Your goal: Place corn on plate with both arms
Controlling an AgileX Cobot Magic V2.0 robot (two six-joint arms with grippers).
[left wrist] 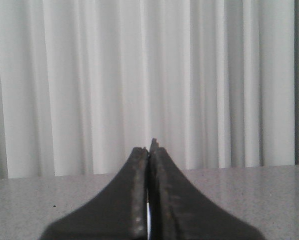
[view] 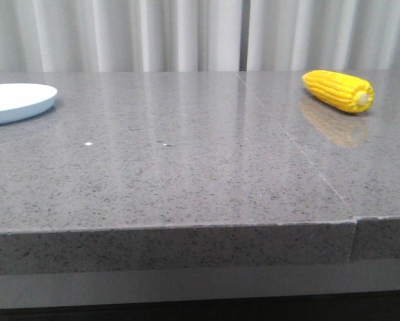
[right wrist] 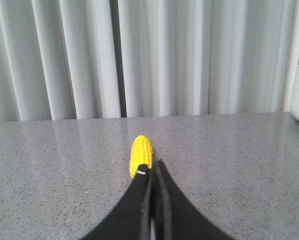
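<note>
One corn cob [view: 338, 90] is counted on the table [view: 186, 174], and no second cob is seen in any view. One plate [view: 16, 100] is counted, cut off by the edge of the front view. Two grippers are counted, one in each wrist view: the left gripper [left wrist: 149, 150] and the right gripper [right wrist: 152, 172]. One curtain [view: 186, 33] is counted behind the table.

The right gripper [right wrist: 152, 172] shows dark fingers pressed together, nothing between them. Just beyond their tips the yellow corn [right wrist: 141, 155] lies on the grey speckled tabletop [right wrist: 229, 150], pointing away. Pale pleated curtains [right wrist: 154, 55] hang behind.
</note>
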